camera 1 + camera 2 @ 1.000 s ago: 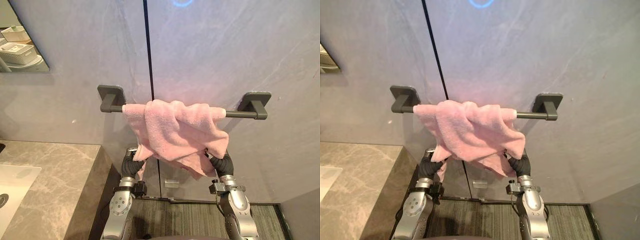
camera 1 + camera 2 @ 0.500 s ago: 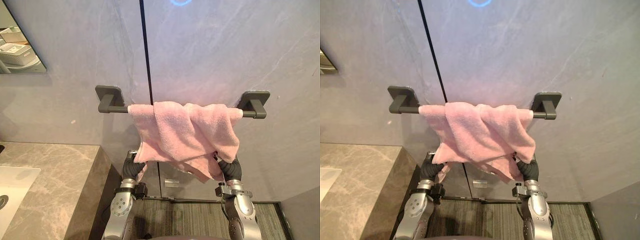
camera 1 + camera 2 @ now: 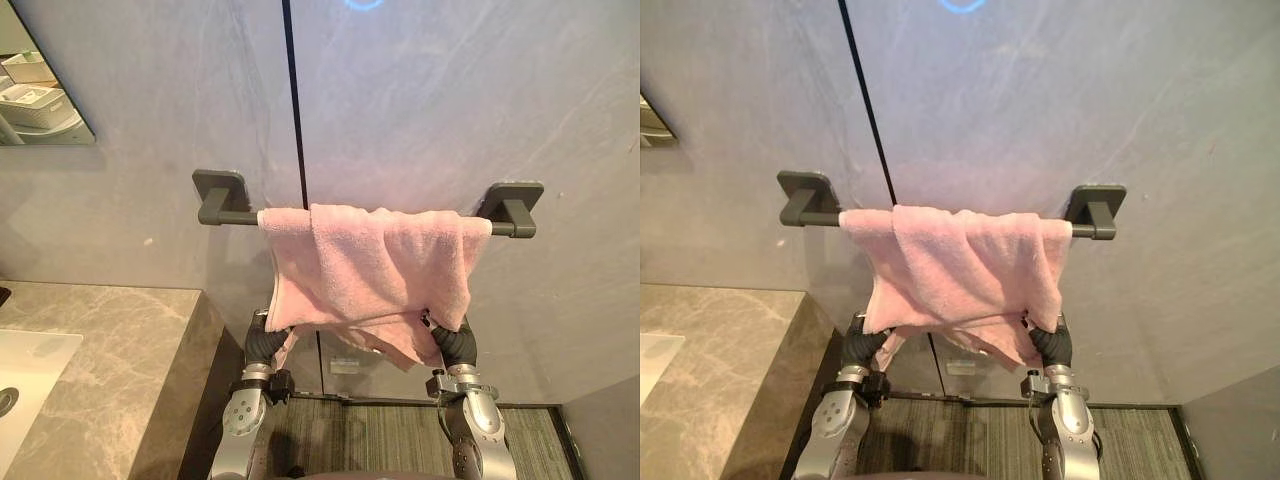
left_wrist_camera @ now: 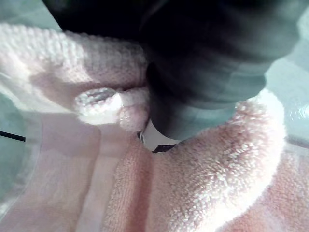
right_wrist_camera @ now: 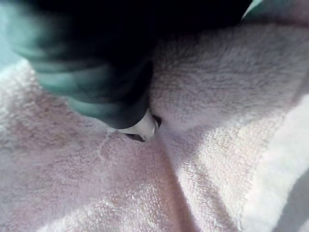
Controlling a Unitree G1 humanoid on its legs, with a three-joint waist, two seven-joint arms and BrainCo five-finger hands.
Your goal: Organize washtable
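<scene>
Robot hand [image 5: 104,84] deep among folds of pink towel [image 5: 207,150]

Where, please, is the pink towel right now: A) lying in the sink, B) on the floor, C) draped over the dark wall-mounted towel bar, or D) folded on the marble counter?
C: the pink towel hangs over the dark towel bar fixed to the grey wall.

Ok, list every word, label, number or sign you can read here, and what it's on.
None readable.
The pink towel, dark towel bar, grey wall and marble counter show no print.
The small pale plate low on the wall: too small to tell.
</scene>
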